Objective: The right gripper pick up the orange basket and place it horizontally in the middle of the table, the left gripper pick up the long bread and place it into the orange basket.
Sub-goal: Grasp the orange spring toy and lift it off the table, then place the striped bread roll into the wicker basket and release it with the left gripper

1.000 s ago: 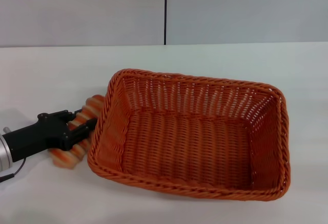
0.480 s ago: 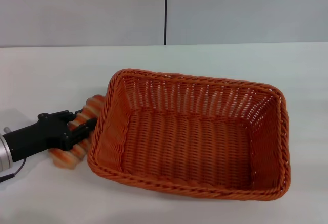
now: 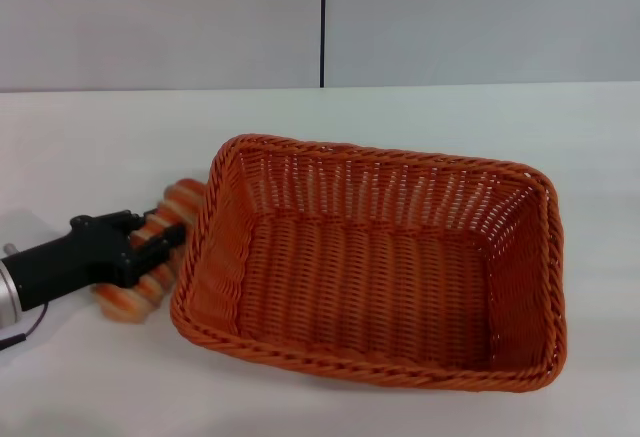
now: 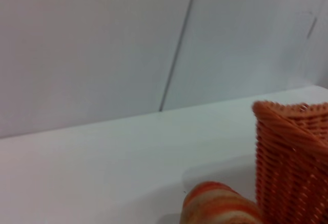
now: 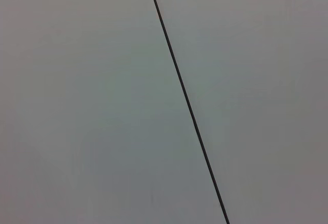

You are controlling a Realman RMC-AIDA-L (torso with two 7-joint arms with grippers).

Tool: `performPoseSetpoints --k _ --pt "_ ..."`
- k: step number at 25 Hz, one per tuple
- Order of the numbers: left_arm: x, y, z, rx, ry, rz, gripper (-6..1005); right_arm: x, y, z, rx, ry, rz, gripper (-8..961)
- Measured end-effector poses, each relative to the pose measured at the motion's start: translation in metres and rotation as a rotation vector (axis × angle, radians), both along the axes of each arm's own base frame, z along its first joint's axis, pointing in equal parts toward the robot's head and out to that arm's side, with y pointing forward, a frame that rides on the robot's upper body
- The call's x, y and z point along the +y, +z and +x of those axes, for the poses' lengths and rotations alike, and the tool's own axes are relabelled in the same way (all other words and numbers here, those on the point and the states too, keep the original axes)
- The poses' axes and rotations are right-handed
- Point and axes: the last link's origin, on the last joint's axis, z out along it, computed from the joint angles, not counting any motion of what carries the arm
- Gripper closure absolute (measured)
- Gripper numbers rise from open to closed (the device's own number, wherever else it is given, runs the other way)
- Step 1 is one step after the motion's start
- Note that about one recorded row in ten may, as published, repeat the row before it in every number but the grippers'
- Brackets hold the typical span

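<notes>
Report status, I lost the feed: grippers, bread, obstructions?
Black left gripper shut on striped oblong toy loaf, beside the orange woven basket on the white table. Right gripper out of view. Basket's near wall stands between loaf and interior.

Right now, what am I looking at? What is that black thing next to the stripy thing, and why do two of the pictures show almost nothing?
You are looking at a robot with two arms. The big picture comes from a camera on its head, looking down at a white table. The black thing is the left gripper, a claw with two fingers. It is closed around the long bread, a stripy toy loaf, lying right beside the orange basket, which has nothing in it. The other two pictures come from cameras on the robot's wrists. The left one sees the end of the bread, a basket corner and the wall. The right one sees only the wall; the right gripper is out of sight.
</notes>
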Motion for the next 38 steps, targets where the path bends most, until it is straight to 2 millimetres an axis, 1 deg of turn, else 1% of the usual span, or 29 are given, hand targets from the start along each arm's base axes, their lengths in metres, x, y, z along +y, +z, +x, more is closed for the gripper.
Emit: performPoseSetpoints --k 7,8,9,11,15,17,20,23,26,28,29,33,35,36,38 --pt "0.005 0.022 -0.002 -0.028 0.010 0.078 646 -0.001 0.000 0.000 0.001 0.003 0.003 447" --pt "0.006 0.028 -0.004 -0.034 0.014 0.107 645 -0.001 0.000 0.000 0.001 0.003 0.003 447" --pt "0.006 0.028 -0.004 -0.034 0.014 0.107 645 -0.001 0.000 0.000 0.001 0.003 0.003 447" --pt "0.007 0.034 -0.004 -0.043 0.018 0.135 645 -0.001 0.001 0.000 0.001 0.003 0.004 447" --pt "0.008 0.053 -0.004 -0.092 0.019 0.219 653 -0.001 0.001 0.000 0.002 0.004 0.005 447" --pt "0.007 0.063 0.001 -0.147 -0.003 0.265 658 0.000 0.000 -0.001 0.007 0.006 0.003 447" --pt "0.007 0.076 0.016 -0.240 -0.074 0.313 663 0.001 -0.003 -0.002 0.015 0.012 -0.003 447" --pt "0.009 0.083 0.039 -0.344 -0.186 0.315 665 0.003 -0.005 -0.004 0.024 0.020 -0.008 447" --pt "0.014 0.078 0.058 -0.402 -0.262 0.270 663 0.004 -0.006 -0.005 0.028 0.022 -0.009 447" --pt "0.019 0.065 0.076 -0.427 -0.322 0.186 671 0.004 -0.008 -0.005 0.031 0.024 -0.011 447" --pt "0.021 0.054 0.087 -0.437 -0.354 0.115 675 0.004 -0.008 -0.005 0.031 0.024 -0.011 448" --pt "0.024 0.020 0.115 -0.450 -0.431 -0.083 684 0.004 -0.009 -0.006 0.034 0.025 -0.013 448" --pt "0.023 0.004 0.127 -0.449 -0.464 -0.166 684 0.004 -0.010 -0.006 0.035 0.025 -0.014 448" --pt "0.022 -0.008 0.134 -0.442 -0.490 -0.218 684 0.004 -0.010 -0.006 0.035 0.025 -0.015 448" --pt "0.020 -0.025 0.143 -0.416 -0.525 -0.283 685 0.005 -0.012 -0.007 0.036 0.028 -0.024 448"
